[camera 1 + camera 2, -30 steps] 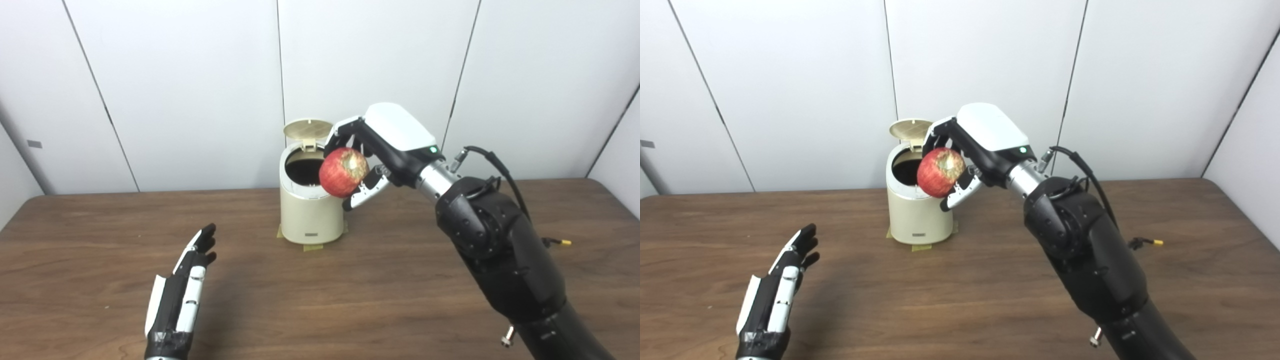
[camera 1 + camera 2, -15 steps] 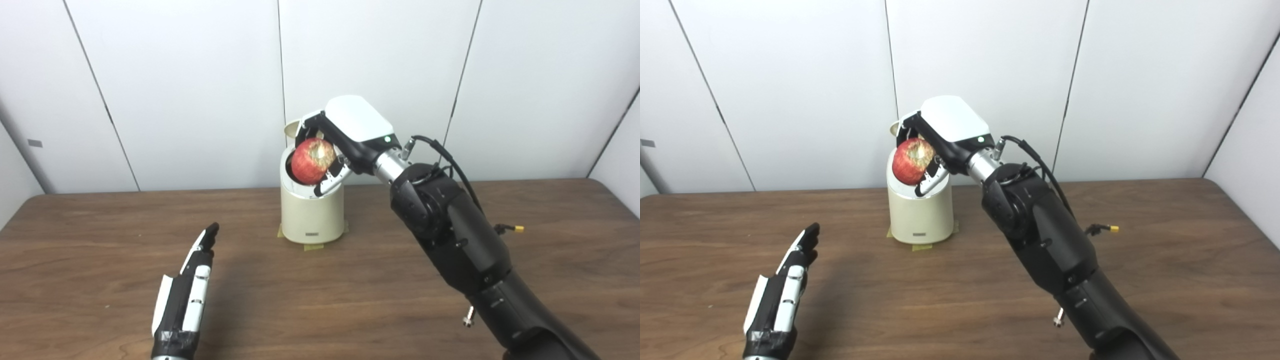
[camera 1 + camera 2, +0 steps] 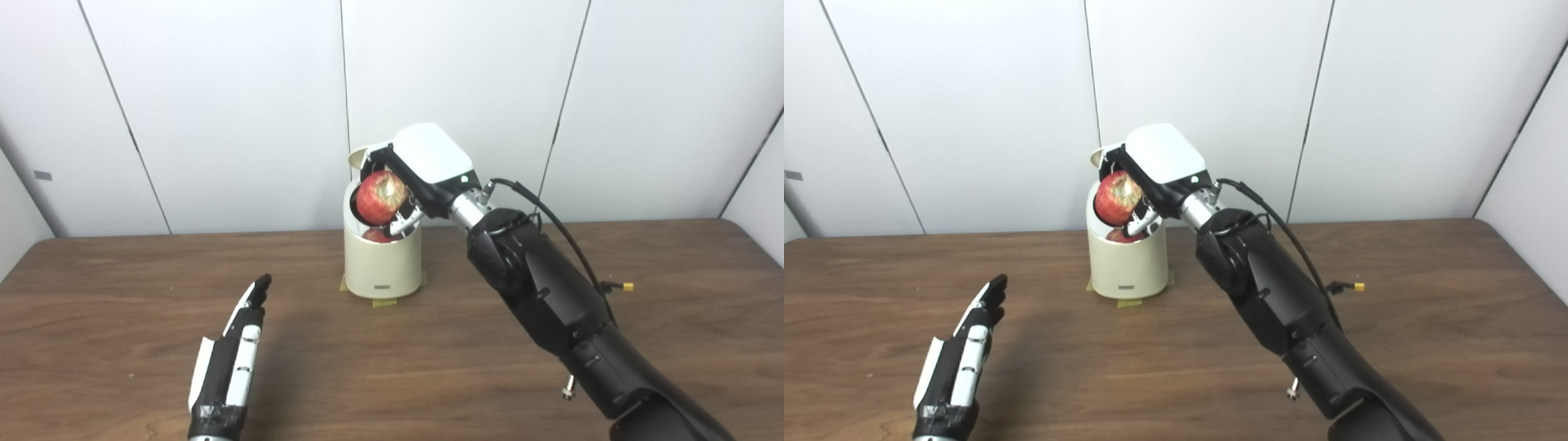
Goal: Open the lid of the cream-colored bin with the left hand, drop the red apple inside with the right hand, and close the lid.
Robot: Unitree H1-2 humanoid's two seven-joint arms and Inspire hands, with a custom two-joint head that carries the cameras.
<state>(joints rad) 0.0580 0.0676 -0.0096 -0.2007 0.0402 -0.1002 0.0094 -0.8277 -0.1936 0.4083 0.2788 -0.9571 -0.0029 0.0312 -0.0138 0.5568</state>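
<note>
Item: red apple (image 3: 381,197), clamped in my right hand (image 3: 411,177) directly above the open mouth of the cream-colored bin (image 3: 383,260). Judged firm, smooth, moderately heavy, bruisable; best gripped around its widest girth. My left hand (image 3: 233,361) was raised, fingers together, empty, nearer me than the bin.

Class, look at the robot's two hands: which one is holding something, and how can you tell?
The right hand, over the cream bin, grips the red apple. The left hand is open and holds nothing.
</note>
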